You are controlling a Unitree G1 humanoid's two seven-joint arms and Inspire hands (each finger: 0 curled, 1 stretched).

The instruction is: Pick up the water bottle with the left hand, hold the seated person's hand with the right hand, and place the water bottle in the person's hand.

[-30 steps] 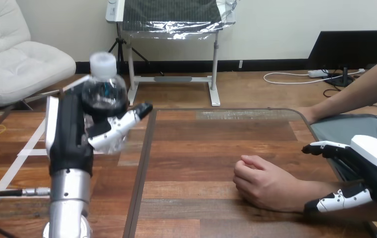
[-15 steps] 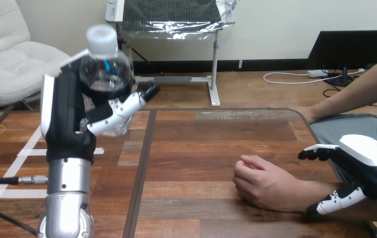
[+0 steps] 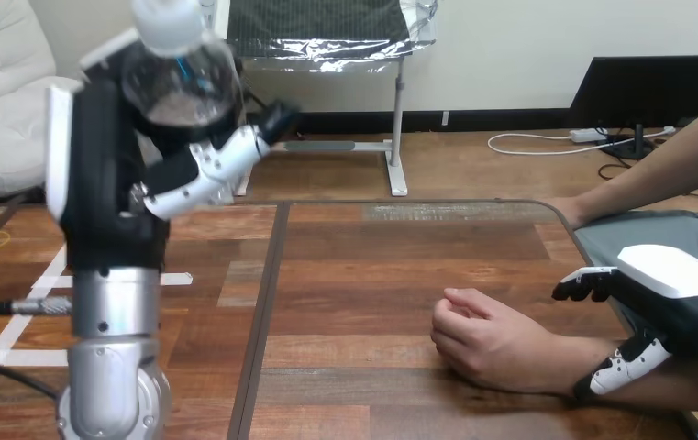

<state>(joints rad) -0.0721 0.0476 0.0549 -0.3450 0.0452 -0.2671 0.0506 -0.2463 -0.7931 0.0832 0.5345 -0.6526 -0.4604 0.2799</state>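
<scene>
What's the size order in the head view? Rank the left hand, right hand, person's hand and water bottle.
1. left hand, though it is nearest the camera, so unsure.
2. right hand and person's hand: these look alike.
3. water bottle, partly hidden by the left hand's fingers.

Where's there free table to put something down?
Bare table spans the middle, between the raised left hand gripping the water bottle and the person's hand. The right edge is crowded: the right hand sits by the person's wrist.

Clear white-capped water bottle (image 3: 180,82) aloft, cap up; person's hand (image 3: 492,344) curled on table (image 3: 372,266).
</scene>
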